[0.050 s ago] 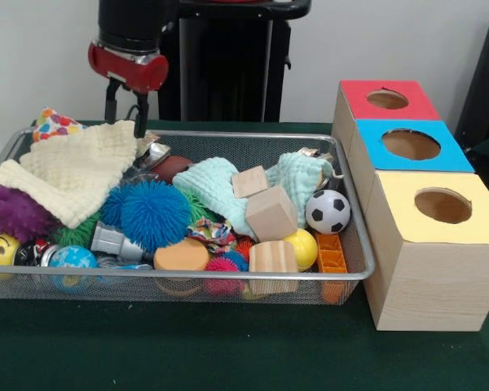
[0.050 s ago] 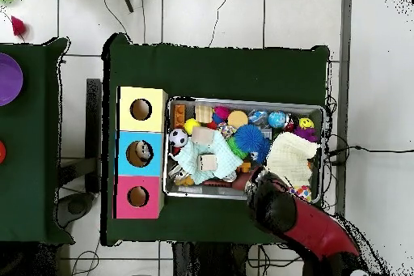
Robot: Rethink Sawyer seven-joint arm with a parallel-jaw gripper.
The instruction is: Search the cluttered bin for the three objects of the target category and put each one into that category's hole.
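Holding mixed clutter – bin (image 1: 360,262): wooden blocks (image 1: 270,213), cloths (image 1: 77,169), balls (image 1: 327,211).

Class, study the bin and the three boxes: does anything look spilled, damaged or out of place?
Nothing stands out. The toys, cloths and wooden blocks are jumbled but all inside the wire bin. The red box, blue box and yellow box stand upright in a neat row beside it.

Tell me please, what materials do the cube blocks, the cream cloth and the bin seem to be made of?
The cube blocks look like unfinished light wood: pale tan, matte, faint grain lines. The cream cloth seems a soft woven or knitted textile, probably cotton, with a waffle-like texture and limp folds. The bin appears to be silver metal wire mesh, see-through along its front wall.
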